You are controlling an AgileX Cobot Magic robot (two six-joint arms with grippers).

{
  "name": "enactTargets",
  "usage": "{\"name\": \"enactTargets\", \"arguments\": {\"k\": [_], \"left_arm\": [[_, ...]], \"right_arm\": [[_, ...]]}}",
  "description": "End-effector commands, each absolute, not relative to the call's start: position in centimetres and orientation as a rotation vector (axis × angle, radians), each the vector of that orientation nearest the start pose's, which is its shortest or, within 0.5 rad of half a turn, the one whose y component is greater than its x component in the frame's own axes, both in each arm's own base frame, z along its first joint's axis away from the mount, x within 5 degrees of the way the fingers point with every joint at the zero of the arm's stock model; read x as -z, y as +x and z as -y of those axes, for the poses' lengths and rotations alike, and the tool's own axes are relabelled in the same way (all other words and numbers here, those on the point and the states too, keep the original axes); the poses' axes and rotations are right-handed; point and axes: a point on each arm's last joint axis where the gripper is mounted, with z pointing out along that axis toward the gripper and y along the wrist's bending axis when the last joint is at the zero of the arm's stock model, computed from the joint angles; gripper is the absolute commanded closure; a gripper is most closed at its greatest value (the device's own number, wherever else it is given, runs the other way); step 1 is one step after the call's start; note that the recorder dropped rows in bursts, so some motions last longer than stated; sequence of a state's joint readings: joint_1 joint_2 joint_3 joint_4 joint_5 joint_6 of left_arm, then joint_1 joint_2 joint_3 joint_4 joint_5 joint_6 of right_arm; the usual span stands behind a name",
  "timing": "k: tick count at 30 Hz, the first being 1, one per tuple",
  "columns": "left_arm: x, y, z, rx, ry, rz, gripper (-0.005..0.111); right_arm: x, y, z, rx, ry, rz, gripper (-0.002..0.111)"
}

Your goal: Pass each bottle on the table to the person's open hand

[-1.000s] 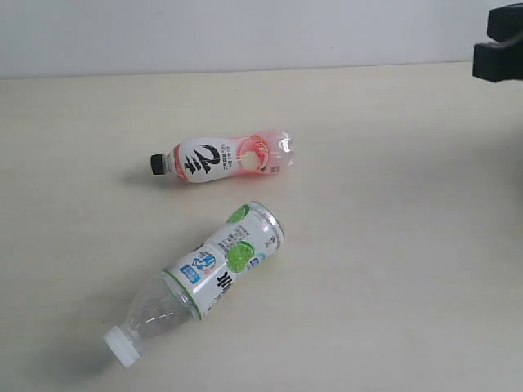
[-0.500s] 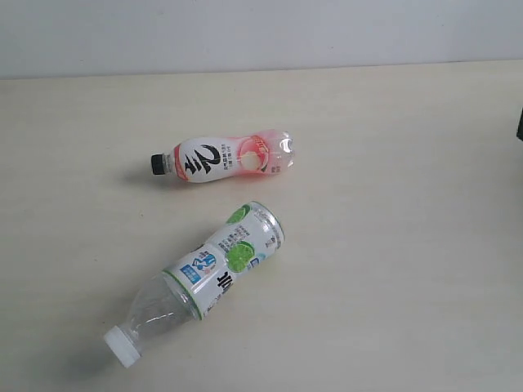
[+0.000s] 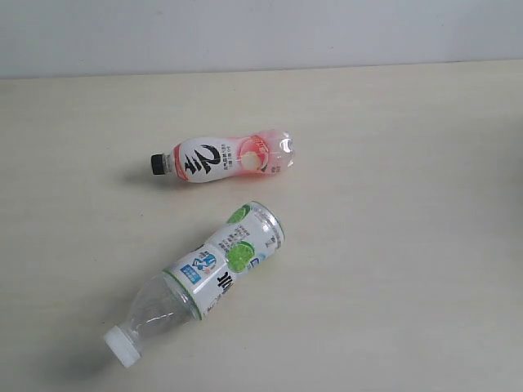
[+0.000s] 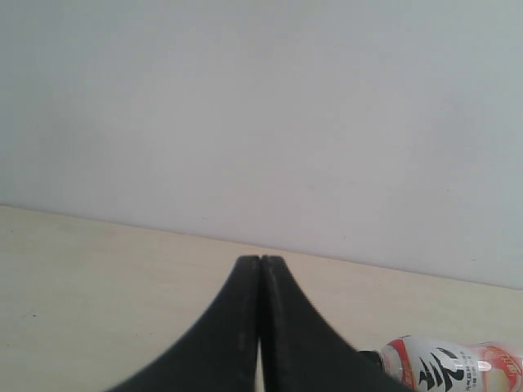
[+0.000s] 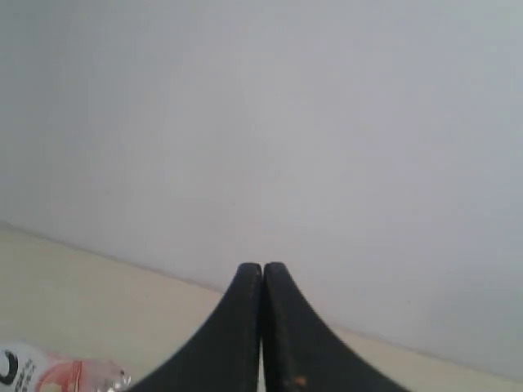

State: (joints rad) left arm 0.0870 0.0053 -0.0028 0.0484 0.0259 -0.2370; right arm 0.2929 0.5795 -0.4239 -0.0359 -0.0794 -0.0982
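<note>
Two bottles lie on their sides on the pale beige table (image 3: 392, 163). The pink-white bottle with a black cap (image 3: 222, 158) lies in the middle, cap pointing left. The green-lime bottle with a white cap (image 3: 204, 274) lies nearer the front, cap toward the front left. No gripper shows in the exterior view. My left gripper (image 4: 260, 260) is shut and empty, with the pink-white bottle (image 4: 445, 365) off to one side beyond it. My right gripper (image 5: 261, 266) is also shut and empty, with the pink-white bottle's base (image 5: 57, 374) at the frame edge. The person's open hand and the other bottles are out of view.
A plain pale wall (image 3: 261, 33) rises behind the table's far edge.
The black gripper at the upper right of the exterior view has withdrawn out of frame to the right. The bottles have not moved.
</note>
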Motion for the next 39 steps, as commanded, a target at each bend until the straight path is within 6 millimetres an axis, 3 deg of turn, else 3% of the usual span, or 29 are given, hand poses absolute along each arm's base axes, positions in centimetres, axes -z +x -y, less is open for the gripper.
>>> {"name": "enactTargets", "arguments": {"k": [1, 12, 21, 34, 39], "left_arm": [[-21.1, 5.6, -0.5, 0.085, -0.214, -1.489, 0.106], [-21.1, 5.6, -0.5, 0.085, -0.214, -1.489, 0.106], [-21.1, 5.6, -0.5, 0.085, -0.214, -1.489, 0.106], [-21.1, 5.6, -0.5, 0.085, -0.214, -1.489, 0.106], [-21.1, 5.6, -0.5, 0.085, -0.214, -1.489, 0.106]], "right_arm": [[-32.2, 10.1, -3.0, -0.122, -0.325, -1.492, 0.108], [-30.9, 9.4, -2.8, -0.109, -0.353, -1.635, 0.108], [-30.9, 9.2, -2.7, -0.101, -0.359, -1.639, 0.108], [-31.4, 5.3, -1.5, -0.101, -0.335, -1.547, 0.108], [-31.5, 4.9, -1.4, -0.127, -0.316, -1.532, 0.108]]}}
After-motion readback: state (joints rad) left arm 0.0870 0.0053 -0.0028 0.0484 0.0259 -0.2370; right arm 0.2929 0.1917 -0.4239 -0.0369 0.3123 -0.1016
